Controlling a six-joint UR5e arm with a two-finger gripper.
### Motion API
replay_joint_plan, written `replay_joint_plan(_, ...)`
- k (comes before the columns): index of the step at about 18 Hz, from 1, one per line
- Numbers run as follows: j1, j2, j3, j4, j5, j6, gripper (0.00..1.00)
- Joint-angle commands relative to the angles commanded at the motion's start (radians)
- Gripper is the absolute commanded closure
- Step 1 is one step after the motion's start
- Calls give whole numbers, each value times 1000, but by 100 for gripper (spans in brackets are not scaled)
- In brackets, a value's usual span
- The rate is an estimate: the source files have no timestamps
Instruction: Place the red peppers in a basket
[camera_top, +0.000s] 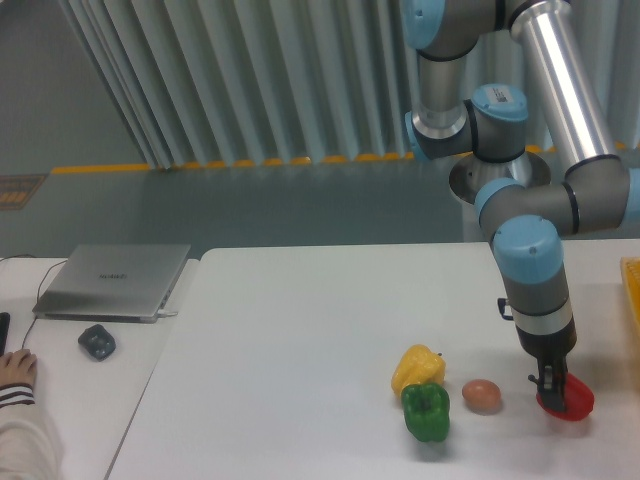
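Observation:
The red pepper hangs just above the white table at the lower right, and my gripper is shut on its left side from above. The dark fingers cover part of the pepper. The basket shows only as a thin yellow-orange strip at the right edge of the view, up and to the right of the gripper.
A yellow pepper, a green pepper and a small orange-brown egg lie just left of the gripper. A laptop, a dark mouse and a person's hand are on the left table.

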Motion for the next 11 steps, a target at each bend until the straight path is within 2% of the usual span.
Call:
replay_joint_plan(2, 29, 32, 2, -26, -5, 6, 51)
replay_joint_plan(4, 43, 61, 2, -90, -3, 15, 51)
replay_joint_plan(7, 57, 91, 2, -149, -11, 18, 51)
replay_joint_plan(9, 70, 92, -1, -176, -6, 34, 51)
replay_joint_plan(11, 106, 103, -3, -183, -6, 122, 51)
